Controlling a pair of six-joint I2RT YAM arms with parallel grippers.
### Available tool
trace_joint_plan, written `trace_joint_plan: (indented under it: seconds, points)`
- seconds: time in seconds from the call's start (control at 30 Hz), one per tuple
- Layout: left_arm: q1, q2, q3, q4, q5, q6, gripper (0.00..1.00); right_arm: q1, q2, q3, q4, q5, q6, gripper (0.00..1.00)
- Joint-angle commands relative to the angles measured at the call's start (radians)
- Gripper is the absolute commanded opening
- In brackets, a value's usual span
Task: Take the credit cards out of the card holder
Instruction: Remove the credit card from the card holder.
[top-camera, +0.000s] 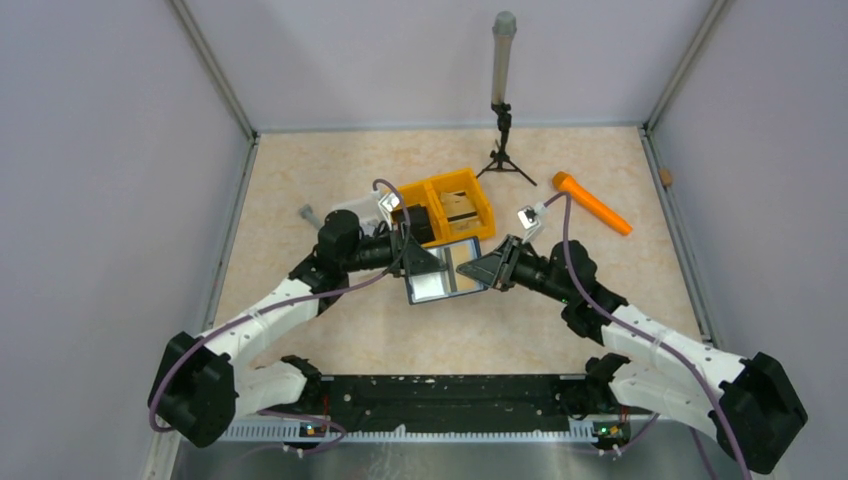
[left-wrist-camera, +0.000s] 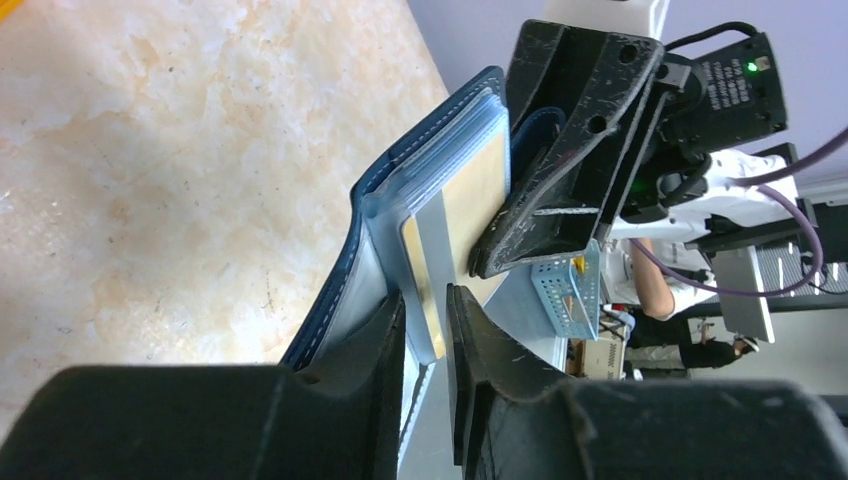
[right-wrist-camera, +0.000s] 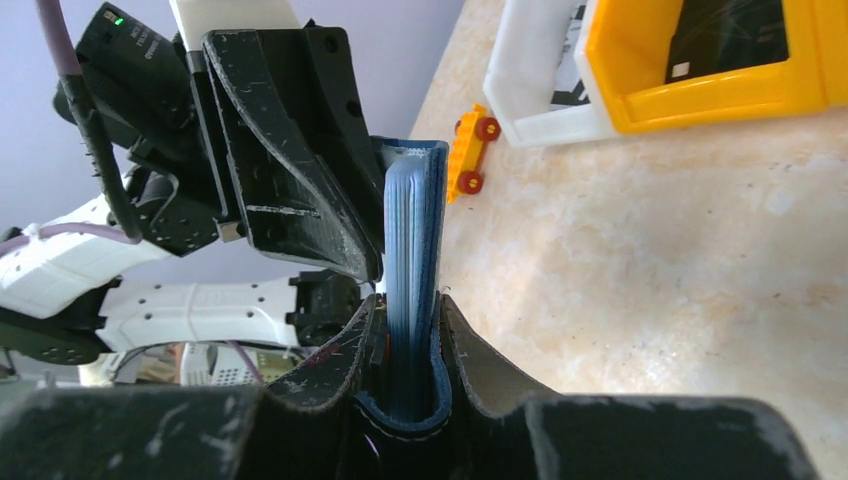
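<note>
Left gripper (left-wrist-camera: 425, 296): jaws narrow, straddling the edge of a thin tan-orange credit card with a silvery-grey stripe (left-wrist-camera: 470, 210). The card sits partly out of a clear pocket. Can't tell if the pads actually pinch it.

Right gripper (right-wrist-camera: 407, 302): clamped on the folded spine of the flat navy-blue card holder with pale grey-blue pockets (right-wrist-camera: 411, 225), holding it face-up. The two grippers face each other, nearly touching, with the holder between them.

Top view: holder sits mid-table between the arms, just in front of a yellow plastic two-compartment bin (top-camera: 465, 178). A white plastic bin (right-wrist-camera: 530, 110) is next to the yellow one. A small yellow toy block with red wheels (right-wrist-camera: 468, 150) lies on the table by the white bin.

Surface: beige marbled tabletop (top-camera: 559, 335), matte, lightly speckled. A long orange plastic stick (top-camera: 592, 203) lies to the right. A small black tripod (top-camera: 503, 150) carrying an upright grey cylinder stands at the far edge. A grey bolt (top-camera: 310, 213) lies at left.

Room: plain pale lilac-grey panel walls (top-camera: 100, 150) on three sides, with metal-framed corners.
</note>
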Motion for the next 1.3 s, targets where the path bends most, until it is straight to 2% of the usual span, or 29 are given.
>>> trace_joint_plan:
  seconds: [0.0, 0.23, 0.33, 0.57, 0.6, 0.63, 0.73, 0.97, 1.2, 1.27]
  points:
    - [0.010, -0.023, -0.003, 0.079, 0.055, -0.015, 0.26, -0.008, -0.003, 0.007, 0.174, -0.077, 0.070, 0.00]
    - [0.010, -0.028, -0.017, 0.116, 0.074, -0.045, 0.26, -0.012, 0.048, -0.019, 0.302, -0.122, 0.147, 0.00]
    - [0.010, -0.025, -0.036, 0.189, 0.096, -0.092, 0.24, -0.012, 0.075, -0.022, 0.352, -0.137, 0.169, 0.00]
    - [0.012, 0.008, -0.089, 0.437, 0.120, -0.238, 0.15, -0.012, 0.116, -0.015, 0.394, -0.158, 0.169, 0.00]
    - [0.010, 0.017, -0.093, 0.474, 0.124, -0.259, 0.12, -0.012, 0.123, -0.015, 0.403, -0.166, 0.174, 0.00]
    - [0.010, 0.025, -0.098, 0.509, 0.131, -0.276, 0.03, -0.012, 0.131, -0.014, 0.417, -0.174, 0.179, 0.00]
    - [0.011, 0.033, -0.102, 0.552, 0.129, -0.297, 0.00, -0.012, 0.142, -0.010, 0.431, -0.188, 0.186, 0.00]
    - [0.051, -0.023, -0.119, 0.469, 0.129, -0.254, 0.00, -0.036, 0.041, -0.006, 0.296, -0.118, 0.126, 0.25]
    - [0.069, -0.055, -0.132, 0.412, 0.141, -0.224, 0.00, -0.068, 0.022, -0.026, 0.320, -0.151, 0.156, 0.43]
    - [0.070, -0.049, -0.135, 0.411, 0.141, -0.223, 0.00, -0.072, 0.026, -0.043, 0.368, -0.161, 0.174, 0.43]
